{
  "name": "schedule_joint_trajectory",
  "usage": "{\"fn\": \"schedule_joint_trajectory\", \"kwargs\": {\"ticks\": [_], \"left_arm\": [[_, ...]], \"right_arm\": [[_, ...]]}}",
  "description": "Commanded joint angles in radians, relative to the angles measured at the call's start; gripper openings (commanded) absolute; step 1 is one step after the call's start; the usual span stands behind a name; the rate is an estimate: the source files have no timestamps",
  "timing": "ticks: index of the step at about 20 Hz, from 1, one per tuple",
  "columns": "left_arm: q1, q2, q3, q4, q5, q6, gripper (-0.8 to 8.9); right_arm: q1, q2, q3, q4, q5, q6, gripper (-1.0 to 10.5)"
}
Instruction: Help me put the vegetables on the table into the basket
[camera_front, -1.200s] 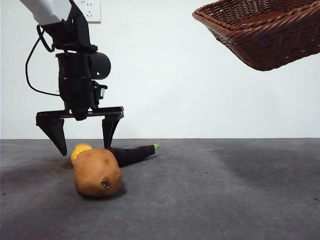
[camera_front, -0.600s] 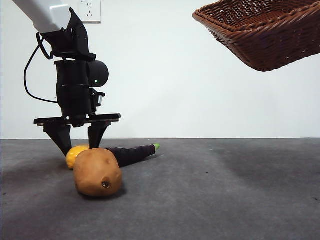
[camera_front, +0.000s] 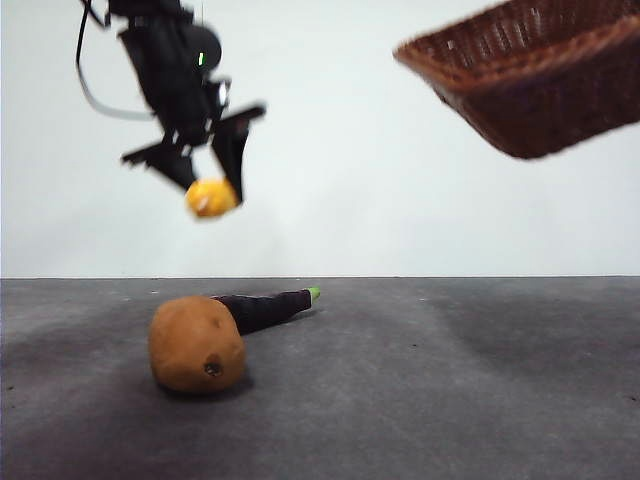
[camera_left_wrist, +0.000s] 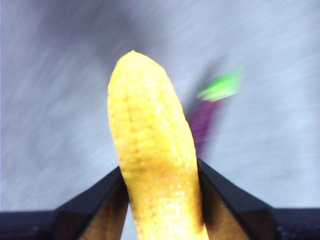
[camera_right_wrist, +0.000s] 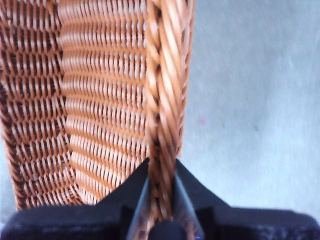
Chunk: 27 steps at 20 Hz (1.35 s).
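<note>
The potato (camera_front: 197, 344) lies nearest on the table (camera_front: 450, 390), toward the left of the front view, its long axis roughly toward the camera and its dark eye facing the camera low on its near end. Just behind it and touching or nearly so lies the eggplant (camera_front: 262, 309), flat on the table, long axis running from behind the potato out to the right and slightly away, green tip at the right end. In the left wrist view the eggplant (camera_left_wrist: 204, 120) shows blurred beyond the held piece, green tip pointing away from the gripper.

Well above both, at upper left in the front view, the left gripper (camera_front: 212, 190) hangs tilted in the air, its jaws closed onto the yellow piece (camera_front: 211, 197), which sits at the jaw tips. The left wrist view shows the yellow piece (camera_left_wrist: 152, 150) as long and knobbly, clamped between the two jaws near its base, long axis running straight out from the gripper (camera_left_wrist: 160, 200), rounded end farthest away.

At upper right the basket (camera_front: 530, 85) is held in the air, tilted, its opening facing up and toward the left, blurred. In the right wrist view the right gripper (camera_right_wrist: 161, 195) is pinched tight on the braided rim of the basket (camera_right_wrist: 100, 100), one jaw inside the wall and one outside.

No writing can be read anywhere
</note>
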Motion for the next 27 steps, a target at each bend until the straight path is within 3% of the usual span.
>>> {"fn": "schedule_joint_trajectory", "kwargs": {"ticks": [1, 4, 7, 14, 17, 21, 27], "left_arm": [[-0.044, 0.0, 0.142, -0.066, 0.023, 0.054, -0.08], [-0.114, -0.008, 0.288, -0.111, 0.038, 0.075, -0.08], [-0.217, -0.05, 0.327, -0.111, 0.117, 0.067, -0.08], [-0.434, -0.035, 0.325, -0.104, 0.106, 0.087, -0.08], [-0.464, -0.035, 0.325, -0.111, 0.021, 0.085, -0.08], [-0.456, -0.035, 0.318, -0.111, 0.019, 0.079, -0.08], [-0.433, -0.035, 0.192, -0.111, 0.011, 0.079, 0.0]], "right_arm": [[0.001, 0.008, -0.061, 0.025, 0.047, 0.042, -0.1], [0.001, 0.008, -0.185, 0.106, 0.08, 0.079, -0.1], [0.002, 0.012, -0.296, 0.194, 0.072, 0.122, -0.1], [0.047, 0.014, -0.314, 0.249, -0.088, 0.167, -0.1], [0.066, 0.014, -0.314, 0.255, -0.135, 0.179, -0.1], [0.068, 0.012, -0.312, 0.256, -0.239, 0.178, -0.1], [0.068, 0.007, -0.307, 0.256, -0.24, 0.173, -0.1]]}}
